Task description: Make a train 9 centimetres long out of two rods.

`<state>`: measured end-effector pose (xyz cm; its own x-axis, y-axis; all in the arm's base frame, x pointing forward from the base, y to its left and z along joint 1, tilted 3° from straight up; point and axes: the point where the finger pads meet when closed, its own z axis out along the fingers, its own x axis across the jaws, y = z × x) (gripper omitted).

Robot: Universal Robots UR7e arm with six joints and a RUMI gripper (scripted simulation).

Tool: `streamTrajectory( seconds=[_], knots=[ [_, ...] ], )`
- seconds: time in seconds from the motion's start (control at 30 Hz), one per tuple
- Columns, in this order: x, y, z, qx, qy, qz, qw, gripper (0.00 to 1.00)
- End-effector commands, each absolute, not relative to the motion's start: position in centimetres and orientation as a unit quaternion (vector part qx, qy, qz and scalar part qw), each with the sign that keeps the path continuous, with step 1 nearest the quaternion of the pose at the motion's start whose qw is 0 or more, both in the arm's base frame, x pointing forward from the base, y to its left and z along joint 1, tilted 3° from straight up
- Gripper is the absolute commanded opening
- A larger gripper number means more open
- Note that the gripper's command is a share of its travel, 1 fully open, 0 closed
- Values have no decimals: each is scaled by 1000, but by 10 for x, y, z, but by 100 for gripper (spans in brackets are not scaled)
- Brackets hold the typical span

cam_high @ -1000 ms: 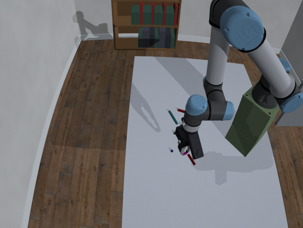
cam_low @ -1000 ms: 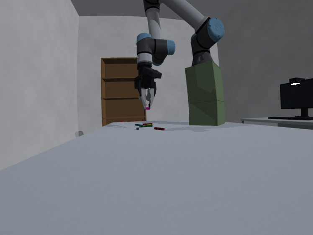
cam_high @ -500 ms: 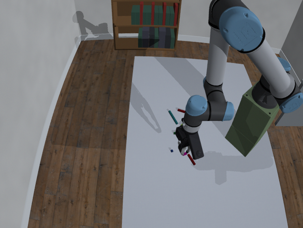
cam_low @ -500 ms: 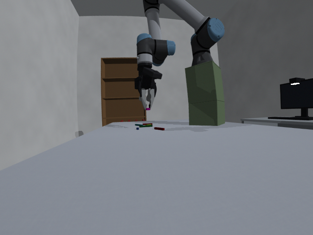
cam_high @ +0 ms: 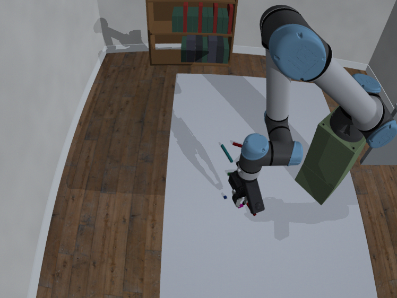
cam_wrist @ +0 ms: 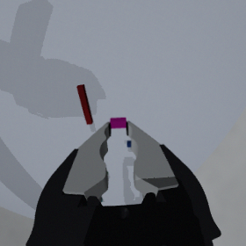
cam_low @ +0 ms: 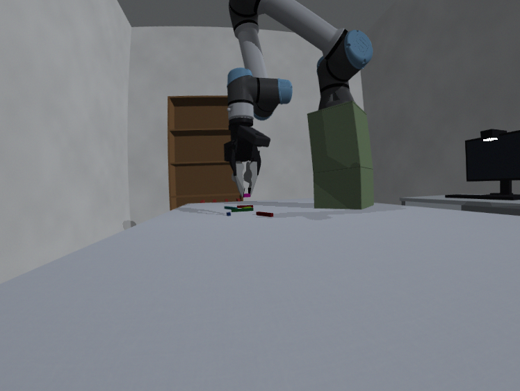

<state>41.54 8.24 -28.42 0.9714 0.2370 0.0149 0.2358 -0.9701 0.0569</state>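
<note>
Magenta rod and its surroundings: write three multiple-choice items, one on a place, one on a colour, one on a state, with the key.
1. Where is the magenta rod?
A. Flat on the table
B. Between the tool's fingertips, above the table
C. On the bookshelf

2. What colour is the rod lying on the table just ahead of the tool in the wrist view?
A. Red
B. Pink
C. Orange

3. What is the tool's state?
A. Wide open
B. Shut on nothing
C. Shut on the magenta rod

Key:
1 B, the exterior view shows it held clear of the table.
2 A, a red rod lies there.
3 C, the magenta end sits pinched between the fingertips.
</note>
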Motion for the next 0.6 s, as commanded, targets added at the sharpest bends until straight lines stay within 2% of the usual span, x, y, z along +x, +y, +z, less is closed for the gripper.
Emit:
streamTrajectory(
  seconds=[0.0,0.57],
  knots=[
    [420,80,-311,992,119,14,28,0],
    [420,80,-330,992,119,14,28,0]
  ],
)
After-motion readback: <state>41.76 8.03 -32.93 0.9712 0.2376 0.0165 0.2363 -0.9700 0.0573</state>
